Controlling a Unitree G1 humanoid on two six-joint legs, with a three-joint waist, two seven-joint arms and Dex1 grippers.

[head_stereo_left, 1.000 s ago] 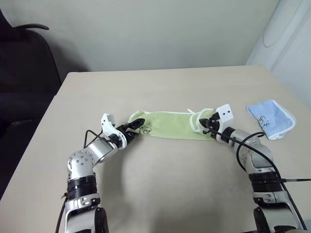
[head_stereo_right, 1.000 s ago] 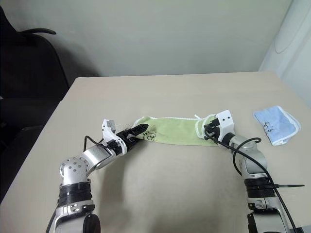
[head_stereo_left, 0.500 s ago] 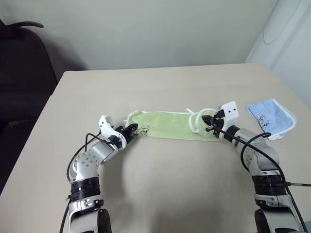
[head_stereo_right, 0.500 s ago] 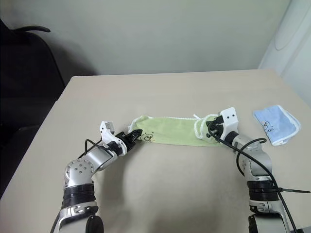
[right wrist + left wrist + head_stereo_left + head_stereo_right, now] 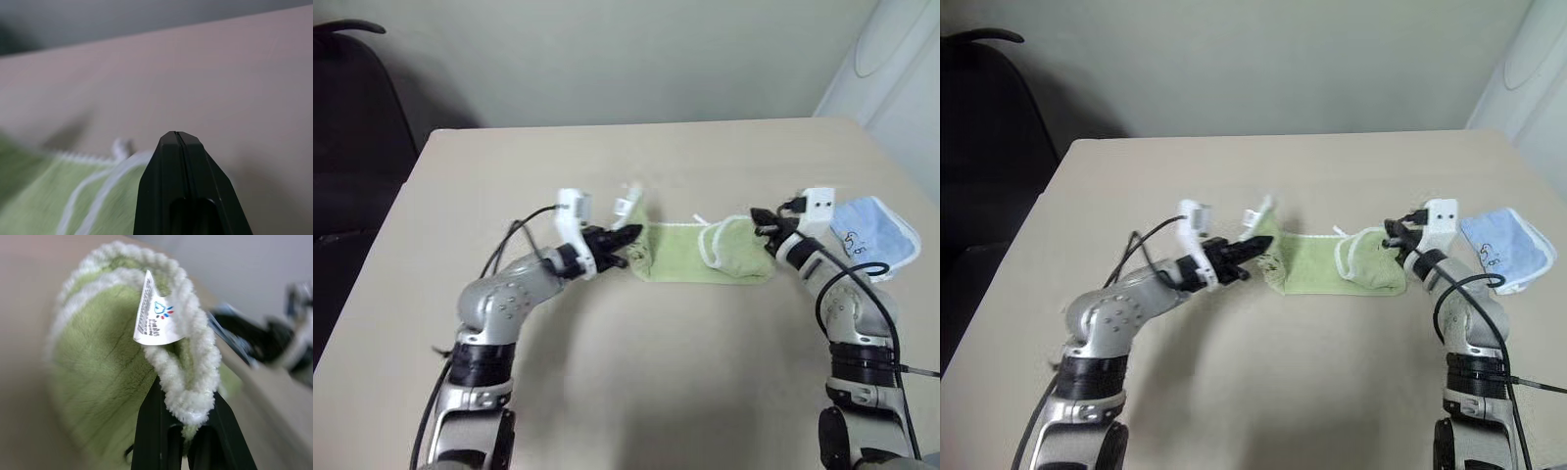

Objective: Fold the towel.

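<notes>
Left wrist view shows the left gripper (image 5: 188,431) with its jaws pinching the white-stitched edge of the light green terry cloth towel (image 5: 690,253), a small printed tag standing up beside the pinch. In the head views that left end is lifted off the beige tabletop (image 5: 636,392), while the towel's middle lies at the tabletop's centre. The right gripper (image 5: 761,217), jaws pressed together, sits at the towel's right end; whether cloth is caught between them I cannot tell. A light blue cloth (image 5: 876,235) lies just right of it. To fold well, carry the raised end level toward the right end, matching the edges before releasing.
</notes>
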